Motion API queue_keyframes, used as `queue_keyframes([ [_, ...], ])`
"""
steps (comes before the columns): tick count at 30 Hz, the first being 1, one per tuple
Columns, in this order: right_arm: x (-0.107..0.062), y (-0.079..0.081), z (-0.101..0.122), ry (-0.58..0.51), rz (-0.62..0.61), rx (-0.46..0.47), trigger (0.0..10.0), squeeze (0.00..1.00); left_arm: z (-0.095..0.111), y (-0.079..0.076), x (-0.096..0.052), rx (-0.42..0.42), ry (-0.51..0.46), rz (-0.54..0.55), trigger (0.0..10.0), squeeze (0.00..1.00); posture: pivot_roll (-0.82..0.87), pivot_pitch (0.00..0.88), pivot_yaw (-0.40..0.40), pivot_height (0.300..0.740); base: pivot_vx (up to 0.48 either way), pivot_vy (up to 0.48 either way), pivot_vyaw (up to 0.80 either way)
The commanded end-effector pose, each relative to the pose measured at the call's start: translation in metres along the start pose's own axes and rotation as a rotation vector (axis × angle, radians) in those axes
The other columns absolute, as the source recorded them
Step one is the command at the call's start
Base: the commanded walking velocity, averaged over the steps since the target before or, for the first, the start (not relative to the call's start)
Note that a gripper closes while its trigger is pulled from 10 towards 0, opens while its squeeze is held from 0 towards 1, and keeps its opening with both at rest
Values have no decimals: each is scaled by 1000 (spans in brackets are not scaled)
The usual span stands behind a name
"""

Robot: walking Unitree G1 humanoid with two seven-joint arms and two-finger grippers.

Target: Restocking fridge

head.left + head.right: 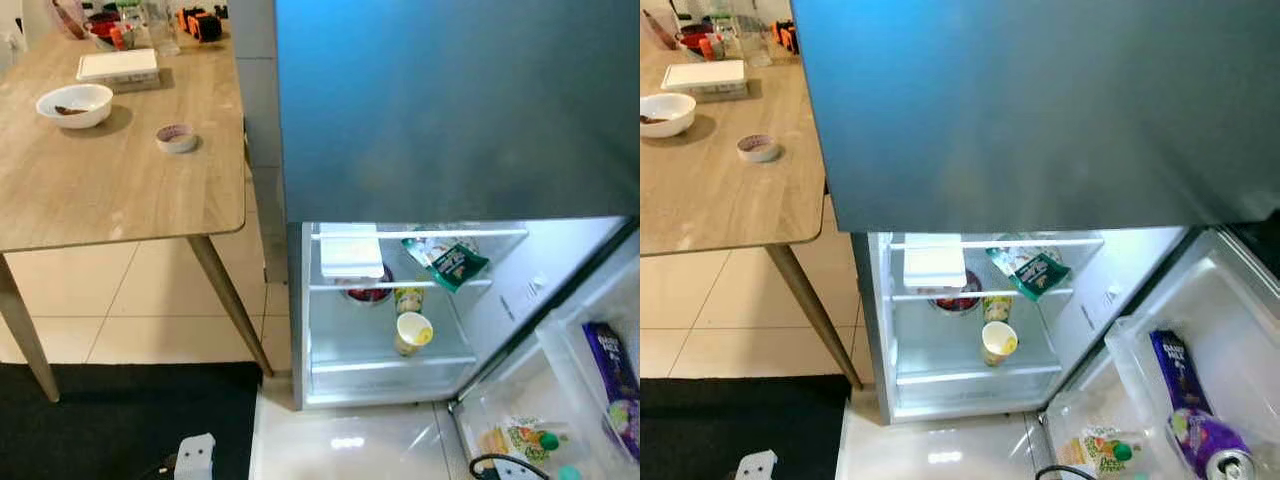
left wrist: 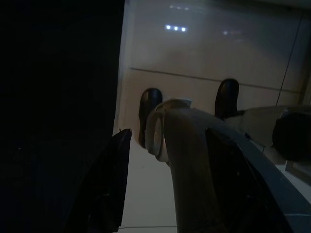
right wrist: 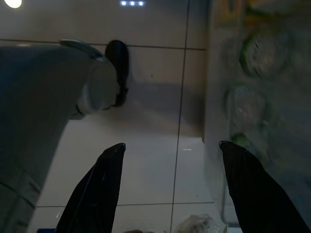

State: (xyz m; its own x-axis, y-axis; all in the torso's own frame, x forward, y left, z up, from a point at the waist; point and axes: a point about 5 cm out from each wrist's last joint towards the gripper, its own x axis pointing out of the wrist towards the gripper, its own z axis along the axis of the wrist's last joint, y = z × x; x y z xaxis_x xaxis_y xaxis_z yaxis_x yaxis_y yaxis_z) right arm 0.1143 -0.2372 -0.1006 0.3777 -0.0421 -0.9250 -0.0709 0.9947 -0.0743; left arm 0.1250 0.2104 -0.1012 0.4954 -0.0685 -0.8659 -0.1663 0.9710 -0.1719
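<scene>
Below, fridge open, yellow cup at front edge of lower shelf. Left gripper and right gripper hang over floor tiles (fingers apart), well away from cup.

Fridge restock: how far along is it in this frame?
Done: the fridge door is open, and its shelves already hold a white box, a green packet and a cup. In hand: nothing; the left claw and right claw hang open over the floor. Left: items on the table, possibly.
</scene>
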Motion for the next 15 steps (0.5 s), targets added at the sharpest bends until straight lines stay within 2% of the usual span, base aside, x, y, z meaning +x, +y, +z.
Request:
queue_keyframes([
  [1,-1,-1,-5,18,0,-12,10000,0,-12,-4,0,-11,40,-6,10000,0,-5,0,-66,740,-330,0,0],
  [15,0,-2,1,11,0,-22,10000,0,-11,-4,0,-7,44,-4,10000,0,-1,0,-68,740,-344,0,0],
])
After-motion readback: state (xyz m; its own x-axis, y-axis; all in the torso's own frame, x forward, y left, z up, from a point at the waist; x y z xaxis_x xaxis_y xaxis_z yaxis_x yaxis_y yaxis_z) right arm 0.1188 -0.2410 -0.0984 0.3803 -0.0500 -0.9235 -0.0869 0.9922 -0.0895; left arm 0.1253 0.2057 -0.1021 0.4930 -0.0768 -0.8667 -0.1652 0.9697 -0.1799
